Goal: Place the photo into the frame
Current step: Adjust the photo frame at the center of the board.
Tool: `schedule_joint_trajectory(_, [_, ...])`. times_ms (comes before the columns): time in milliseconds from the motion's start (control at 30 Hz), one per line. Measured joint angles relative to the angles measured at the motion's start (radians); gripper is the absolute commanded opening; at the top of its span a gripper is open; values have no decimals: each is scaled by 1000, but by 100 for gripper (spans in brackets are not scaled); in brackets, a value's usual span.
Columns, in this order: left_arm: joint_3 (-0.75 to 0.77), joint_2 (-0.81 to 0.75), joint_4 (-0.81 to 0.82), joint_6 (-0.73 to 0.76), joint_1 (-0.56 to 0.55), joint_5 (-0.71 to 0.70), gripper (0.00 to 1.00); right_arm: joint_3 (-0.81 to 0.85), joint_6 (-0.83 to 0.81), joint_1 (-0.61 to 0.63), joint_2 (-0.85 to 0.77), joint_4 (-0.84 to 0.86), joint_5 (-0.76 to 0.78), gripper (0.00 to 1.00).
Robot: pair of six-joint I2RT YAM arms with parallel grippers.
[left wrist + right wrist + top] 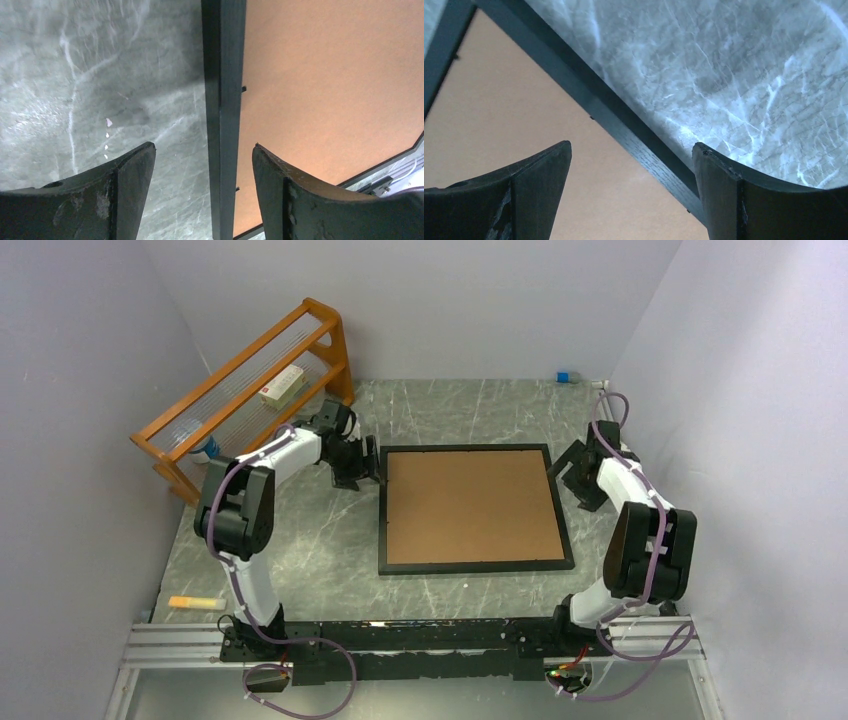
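Lying mid-picture, the frame (476, 565) shows its brown backing board (468, 505). The left gripper (367, 464) and right gripper (567, 468) straddle its sides, jaws apart.

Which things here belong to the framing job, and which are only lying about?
Job: frame, brown backing board inside it; photo not visible.
Lying about: orange rack, white box on it, orange stick near left base, small blue thing at far edge.
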Motion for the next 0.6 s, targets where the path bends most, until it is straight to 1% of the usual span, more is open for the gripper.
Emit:
schedule_joint_trajectory(200, [-18,33,-5,-18,0,47,73,-100,-13,-19,11,38,-89,93])
schedule_joint_trajectory(333, [13,102,-7,-21,0,102,71,-183,-19,-19,-13,72,-148,92])
schedule_joint_trajectory(400, [83,151,-18,-17,2,138,70,-212,-22,-24,-39,97,-167,90])
schedule_joint_trajectory(500, [188,227,-16,-10,2,167,69,-265,-25,-26,-87,132,-209,85])
schedule_joint_trajectory(600, [280,286,-40,5,8,174,68,-333,-23,-25,-152,167,-259,83])
